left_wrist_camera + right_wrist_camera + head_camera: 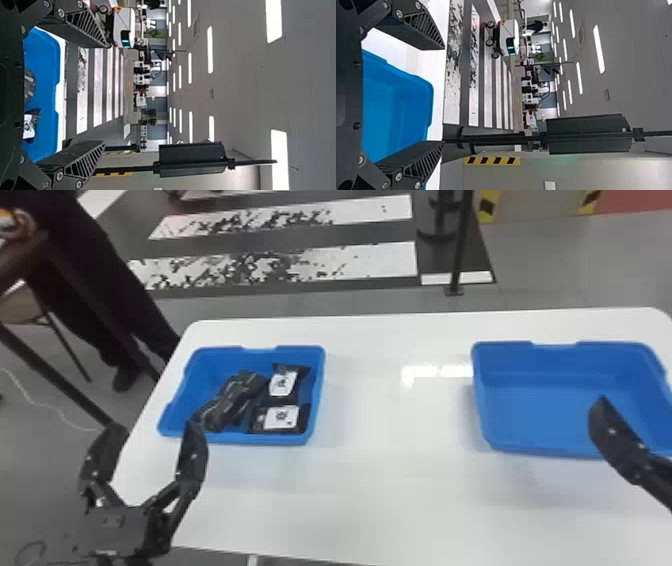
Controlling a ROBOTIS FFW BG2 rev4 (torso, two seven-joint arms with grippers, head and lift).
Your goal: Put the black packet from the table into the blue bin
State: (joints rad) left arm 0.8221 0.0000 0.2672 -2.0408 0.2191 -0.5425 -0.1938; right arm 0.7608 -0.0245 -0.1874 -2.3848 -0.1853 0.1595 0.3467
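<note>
Well, starting with the head view, the left gripper (154, 427) is in the lower left with its two fingers spread wide and nothing between them; one fingertip overlaps the near edge of the left blue bin (270, 439). That bin rests on the white table (375, 495). Inside it lie two black packets with white labels, one farther back (282, 384) and one nearer (281, 418), with a heap of dark packets (227, 402) beside them. I can't tell which is the one meant by the task. The right gripper (615, 435) comes in from the right edge, one finger seen against the right blue bin (555, 450).

In the left wrist view, the left gripper's (105, 94) fingers again stand far apart. This view brings in the room beyond, with ceiling lights (210, 49) and a white wheeled robot (123, 29), plus part of the left blue bin with a labelled packet and some of the dark heap.

The right wrist view adds the right gripper's (443, 95) full pair of fingers, wide apart and holding nothing. The right blue bin shows beside and between them, with yellow-and-black striping (491, 160) farther off.
</note>
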